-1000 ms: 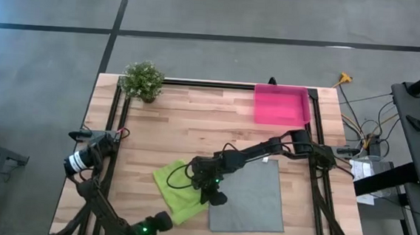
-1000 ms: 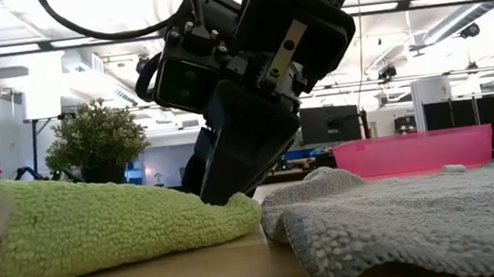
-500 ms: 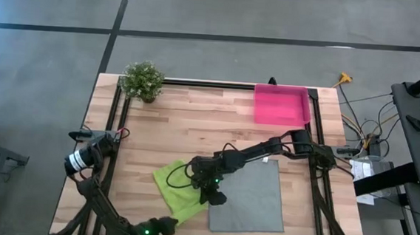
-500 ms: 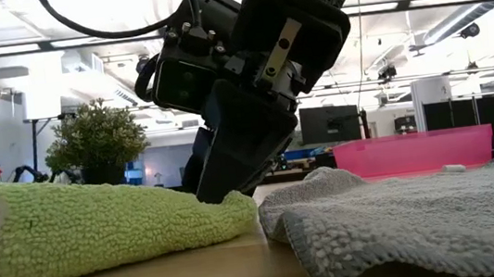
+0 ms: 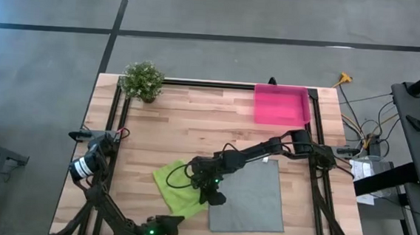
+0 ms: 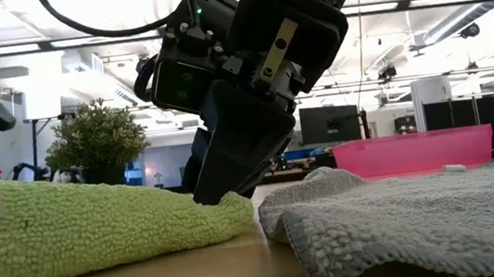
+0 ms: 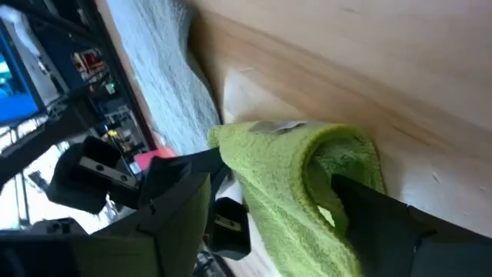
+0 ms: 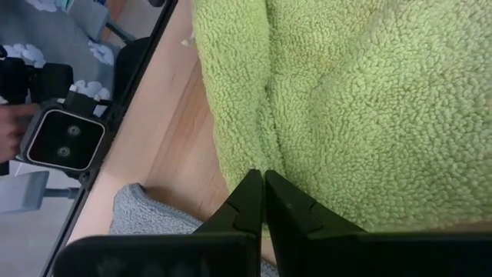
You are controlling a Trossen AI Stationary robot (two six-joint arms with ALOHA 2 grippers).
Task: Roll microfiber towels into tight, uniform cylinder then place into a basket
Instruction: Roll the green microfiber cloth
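High view, left to right. Small green potted plant (image 5: 143,80) stands at the far left corner of the light wooden slatted table (image 5: 195,120).

Left gripper (image 5: 175,222) sits at the near edge of the table, just beside the near end of the lime green microfiber towel (image 5: 177,188). In the left wrist view its two dark fingers (image 7: 377,211) stand wide apart on either side of the towel's folded end (image 7: 307,173); jaws partly open, gripping nothing.

The lime green towel lies partly folded over itself, left of table centre.

Right gripper (image 5: 217,199) is down at the seam between the green towel and the flat grey microfiber towel (image 5: 249,196). In the right wrist view the fingers (image 8: 296,208) are pressed together tip to tip, resting on the green pile (image 8: 346,108); whether any cloth is pinched between them cannot be told. The low view shows it (image 6: 214,196) touching the green towel's edge (image 6: 99,230).

Grey towel lies flat, touching the green one.

Bright pink rectangular plastic basket (image 5: 280,104) sits at the far right of the table, well apart from both towels.
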